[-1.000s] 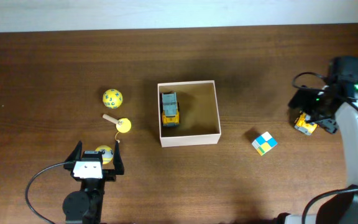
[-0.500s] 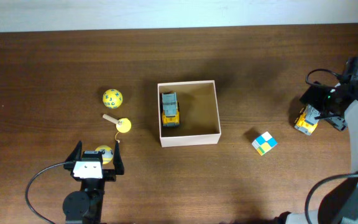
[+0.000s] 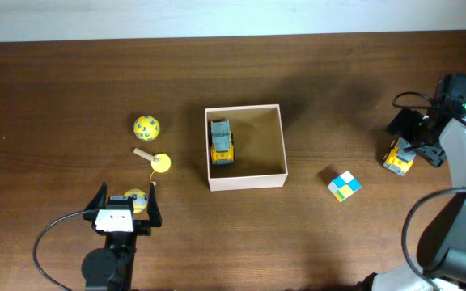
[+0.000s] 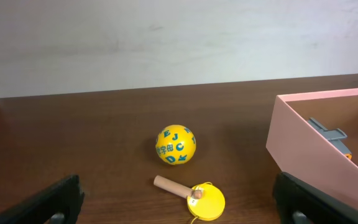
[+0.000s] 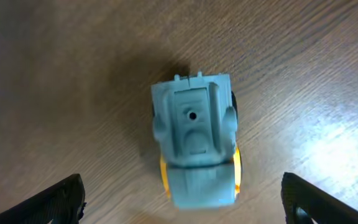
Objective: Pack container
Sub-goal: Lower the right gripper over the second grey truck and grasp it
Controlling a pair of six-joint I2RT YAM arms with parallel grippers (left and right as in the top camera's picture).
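Observation:
The container (image 3: pixel 247 182), a shallow white-walled box, sits mid-table with a grey and yellow toy truck (image 3: pixel 221 142) inside; its wall (image 4: pixel 303 149) shows at the right of the left wrist view. My left gripper (image 3: pixel 128 205) (image 4: pixel 182 210) stands open near the front left, with a yellow ball (image 3: pixel 135 199) on the table below it. Ahead of it lie a yellow disc on a wooden handle (image 3: pixel 156 161) (image 4: pixel 197 196) and a lettered yellow ball (image 3: pixel 146 127) (image 4: pixel 175 145). My right gripper (image 3: pixel 415 145) (image 5: pixel 182 211) hangs open over a second toy truck (image 3: pixel 397 158) (image 5: pixel 196 143) on the table at the far right.
A cube with white, blue and yellow squares (image 3: pixel 344 186) lies between the container and the right truck. A pale wall runs along the table's back edge. The right arm's cable loops above its wrist.
The right arm has shifted a little to the right and turned over the truck, which stays on the table. The left arm has not moved.

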